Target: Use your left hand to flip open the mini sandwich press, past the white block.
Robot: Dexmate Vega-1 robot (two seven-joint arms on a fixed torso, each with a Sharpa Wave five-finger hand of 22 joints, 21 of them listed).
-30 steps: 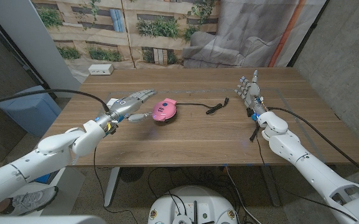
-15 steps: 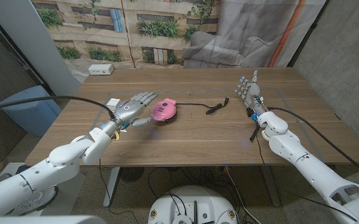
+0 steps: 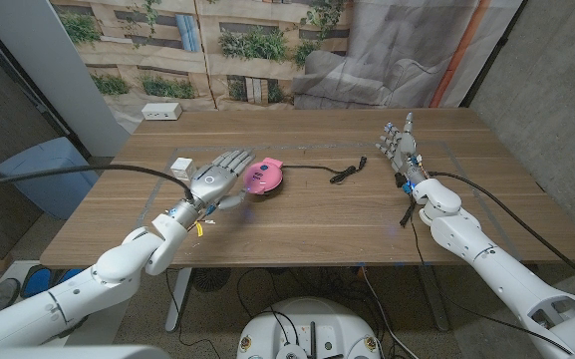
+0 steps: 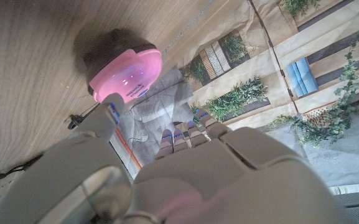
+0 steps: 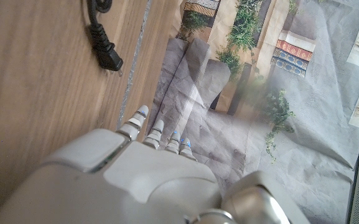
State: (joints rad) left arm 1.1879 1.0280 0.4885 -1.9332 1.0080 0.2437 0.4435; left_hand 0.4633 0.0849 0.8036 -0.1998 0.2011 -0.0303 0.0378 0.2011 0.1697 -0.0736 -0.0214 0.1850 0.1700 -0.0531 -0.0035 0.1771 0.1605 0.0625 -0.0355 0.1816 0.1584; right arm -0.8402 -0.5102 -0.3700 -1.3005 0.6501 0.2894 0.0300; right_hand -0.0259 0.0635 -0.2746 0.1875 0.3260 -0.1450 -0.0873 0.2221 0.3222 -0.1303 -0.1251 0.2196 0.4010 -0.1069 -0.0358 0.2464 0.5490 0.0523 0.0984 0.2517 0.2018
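The pink mini sandwich press [image 3: 265,177] sits closed near the table's middle; in the left wrist view its pink lid [image 4: 125,73] faces the camera. My left hand [image 3: 217,179] is just left of the press, fingers spread and reaching toward it, holding nothing; whether it touches the press I cannot tell. The white block [image 3: 181,165] lies left of that hand. My right hand [image 3: 399,146] stands upright at the right side of the table, fingers apart, empty.
The press's black cord runs right to a plug [image 3: 347,172], also seen in the right wrist view as a plug [image 5: 106,55]. A white power strip [image 3: 161,112] lies at the table's [image 3: 307,219] far left corner. A blue bin [image 3: 43,170] stands beside the table.
My left hand has turned somewhat and sunk slightly, still at the press's left side. The right hand has stayed put.
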